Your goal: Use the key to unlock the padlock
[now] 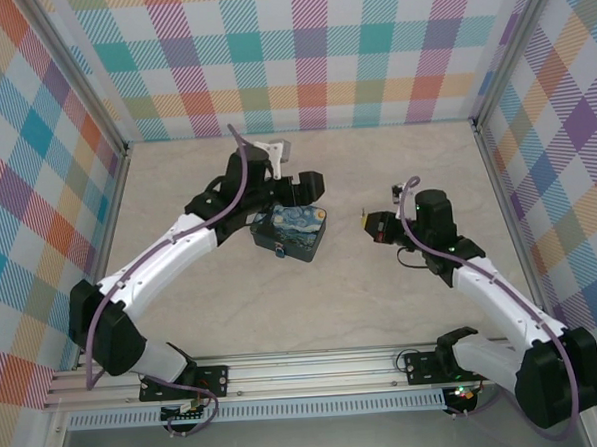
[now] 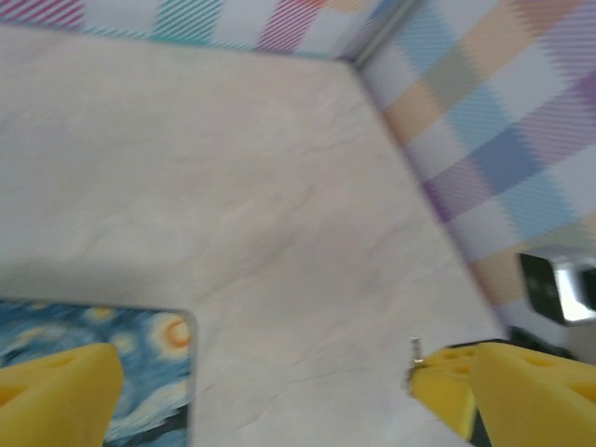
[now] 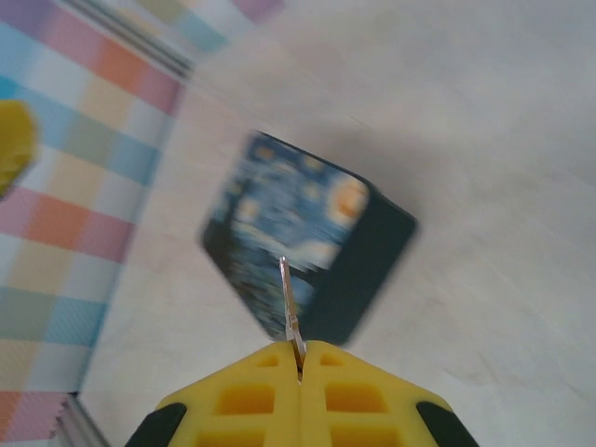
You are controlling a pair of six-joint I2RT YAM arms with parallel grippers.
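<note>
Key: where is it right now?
The key is pinched between the right gripper's fingers, tip up, and sits to the tin's right at mid-table.

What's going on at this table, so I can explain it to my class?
The right claw is shut on the small key, its blade pointing up, to the right of the painted tin on the table. The left claw stands open over the tin's corner. The padlock is too blurred to pick out.
</note>
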